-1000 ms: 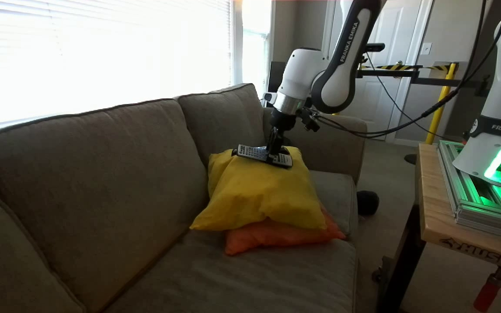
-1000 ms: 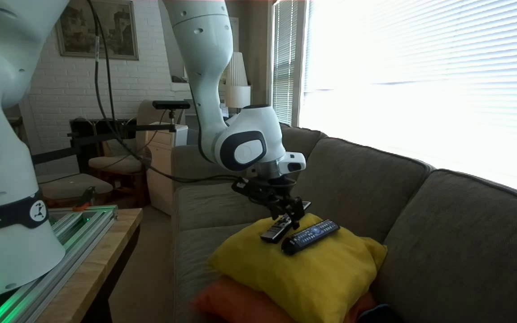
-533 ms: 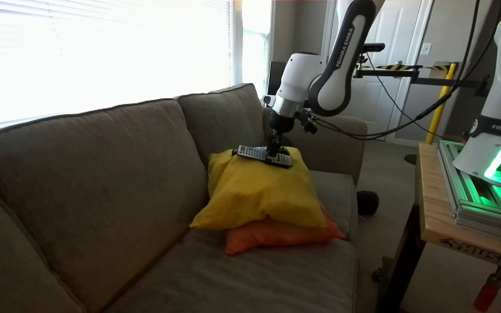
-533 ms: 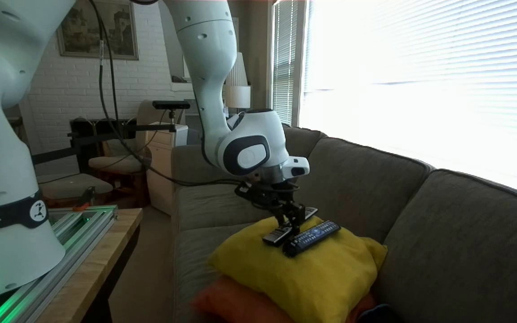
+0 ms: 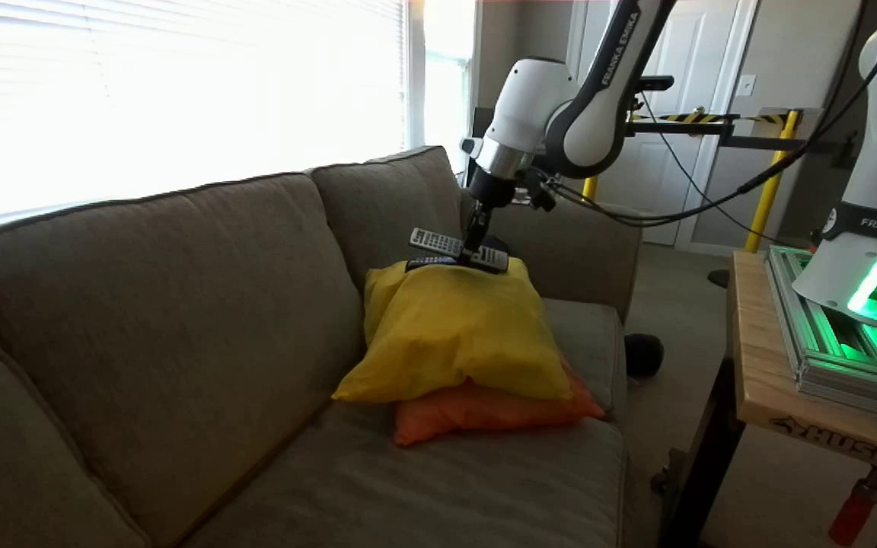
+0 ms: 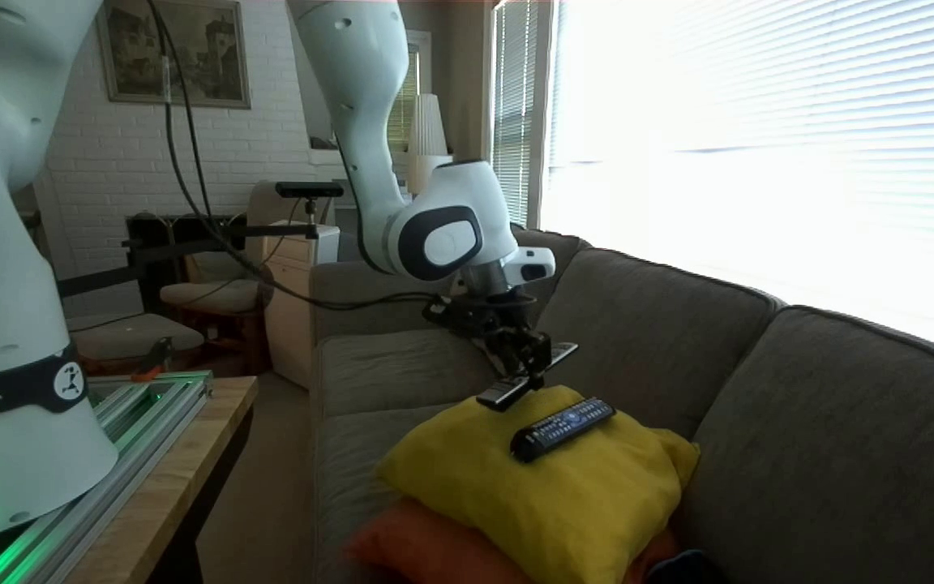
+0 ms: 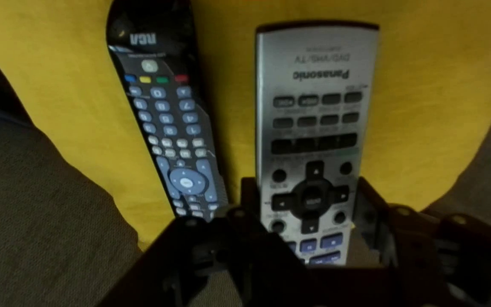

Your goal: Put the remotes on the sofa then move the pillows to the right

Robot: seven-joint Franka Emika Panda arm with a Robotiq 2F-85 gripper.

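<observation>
Panasonic remote (image 7: 309, 123) has risen from the yellow throw pillow (image 5: 461, 335), gripper (image 7: 306, 192) pinching its sides. Lower it flat onto the sofa (image 5: 408, 487).

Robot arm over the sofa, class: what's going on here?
A robot arm grips a silver remote in its pincer, holding it over the yellow pillow. A black remote lies on that pillow, which rests on an orange pillow on the sofa. Neither remote is on the sofa itself yet.
</observation>
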